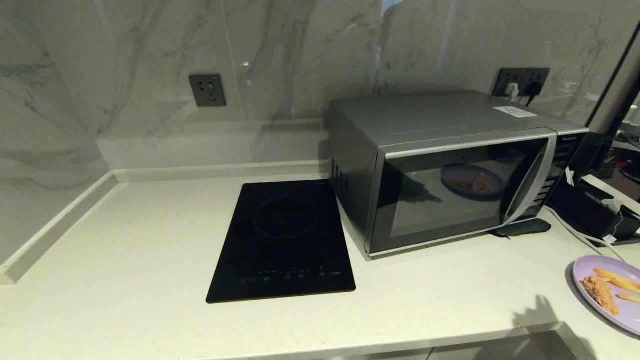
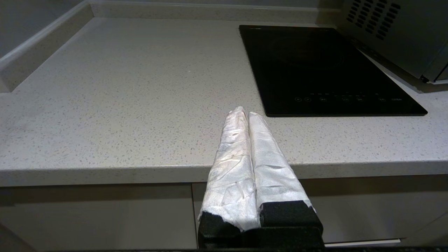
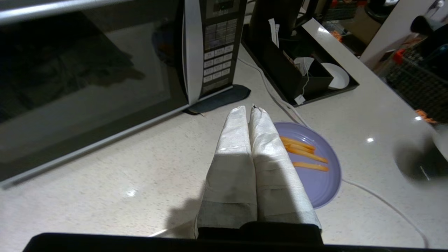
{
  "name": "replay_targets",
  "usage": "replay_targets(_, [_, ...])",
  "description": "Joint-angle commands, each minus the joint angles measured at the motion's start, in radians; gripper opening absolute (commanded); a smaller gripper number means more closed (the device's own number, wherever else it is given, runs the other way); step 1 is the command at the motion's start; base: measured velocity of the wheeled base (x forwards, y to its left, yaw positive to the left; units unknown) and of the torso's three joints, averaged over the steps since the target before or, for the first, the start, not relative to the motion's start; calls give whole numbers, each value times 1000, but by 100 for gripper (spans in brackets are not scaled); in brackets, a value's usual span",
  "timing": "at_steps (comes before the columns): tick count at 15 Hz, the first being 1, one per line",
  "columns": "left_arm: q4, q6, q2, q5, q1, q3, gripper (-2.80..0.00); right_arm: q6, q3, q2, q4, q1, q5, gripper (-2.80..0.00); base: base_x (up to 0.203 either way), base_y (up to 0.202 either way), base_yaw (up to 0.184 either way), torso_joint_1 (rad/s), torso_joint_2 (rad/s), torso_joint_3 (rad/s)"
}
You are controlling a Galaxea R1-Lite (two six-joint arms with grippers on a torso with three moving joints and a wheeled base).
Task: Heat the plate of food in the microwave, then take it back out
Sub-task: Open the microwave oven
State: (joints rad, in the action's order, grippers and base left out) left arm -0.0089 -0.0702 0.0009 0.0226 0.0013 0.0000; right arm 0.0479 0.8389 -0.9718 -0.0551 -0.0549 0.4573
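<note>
Marble-walled counter (image 1: 125, 280) is carrying everything: right gripper (image 3: 250, 109), fingers pressed together, is hovering above the plate of food (image 3: 316, 175) near the counter's front right corner; left gripper (image 2: 244, 112), likewise closed, is idling at the front edge; the microwave (image 1: 450, 170) is sitting shut.

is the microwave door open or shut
Shut: the microwave door sits flush with its front, and the plate of food is outside on the counter.

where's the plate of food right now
The plate of food sits on the countertop at the head view's right edge, in front and to the right of the closed microwave, by the white cable.
</note>
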Motion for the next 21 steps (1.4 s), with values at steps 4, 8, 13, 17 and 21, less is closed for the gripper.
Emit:
replay_targets(4, [0, 0, 1, 0, 0, 0, -280, -80, -100, -141, 254, -25, 96, -280, 0, 0, 0, 0, 0, 0])
replay_targets(8, [0, 0, 1, 0, 0, 0, -280, -110, -132, -224, 391, -24, 110, -280, 0, 0, 0, 0, 0, 0])
replay_targets(13, [0, 0, 1, 0, 0, 0, -280, -142, -142, -267, 391, -23, 108, -280, 0, 0, 0, 0, 0, 0])
replay_targets(17, [0, 0, 1, 0, 0, 0, -280, -137, -134, -347, 391, -20, 107, -280, 0, 0, 0, 0, 0, 0])
replay_targets(21, [0, 0, 1, 0, 0, 0, -280, -137, -128, -406, 419, -14, 110, 0, 0, 0, 0, 0, 0, 0])
